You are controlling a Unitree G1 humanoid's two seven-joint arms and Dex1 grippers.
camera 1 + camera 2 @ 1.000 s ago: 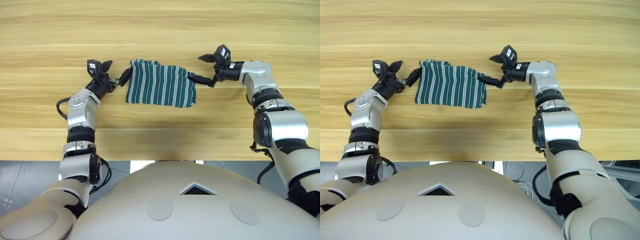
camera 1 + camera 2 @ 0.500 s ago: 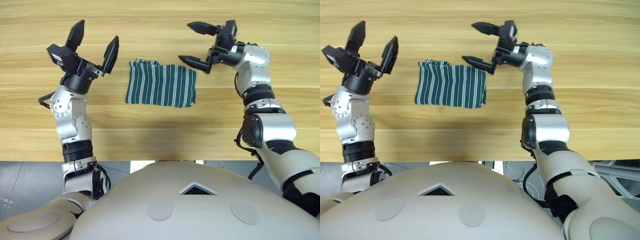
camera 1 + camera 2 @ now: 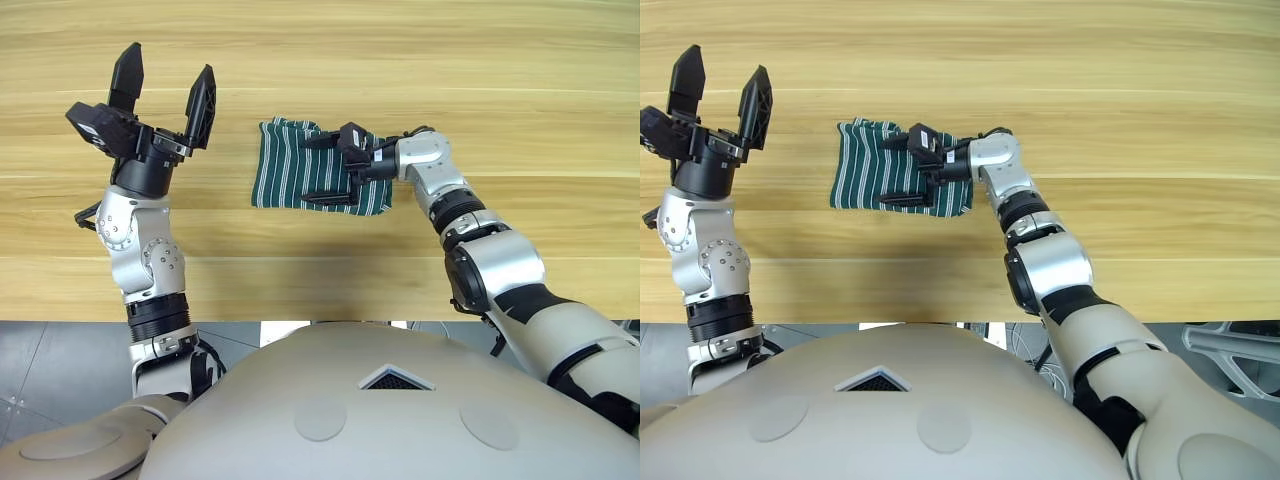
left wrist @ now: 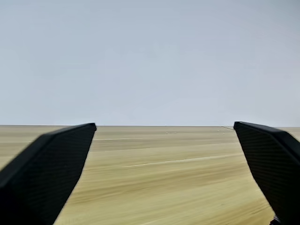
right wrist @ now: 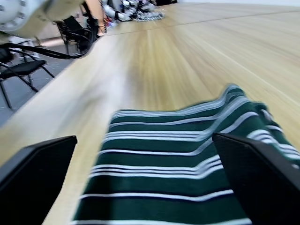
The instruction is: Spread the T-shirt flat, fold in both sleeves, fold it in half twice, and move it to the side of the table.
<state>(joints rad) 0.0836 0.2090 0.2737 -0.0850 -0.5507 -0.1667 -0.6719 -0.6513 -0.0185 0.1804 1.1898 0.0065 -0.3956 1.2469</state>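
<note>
Folded shirt (image 3: 285,182) lies mid-table (image 3: 500,80). Right gripper (image 3: 310,170) low over it, fingers spread wide. Left gripper (image 3: 167,85) raised clear, likewise spread. Best play: pinch all layers together, move sideways flat.

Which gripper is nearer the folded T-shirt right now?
Right. The right gripper sits open over the T-shirt; the left gripper is raised, open, off its left edge.

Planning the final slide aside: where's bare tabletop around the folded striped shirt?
Light wooden table is bare beyond the folded green-and-white striped T-shirt, right of the right arm, and along the near edge. Crowded: right gripper open over the shirt, left gripper raised open at its left.
</note>
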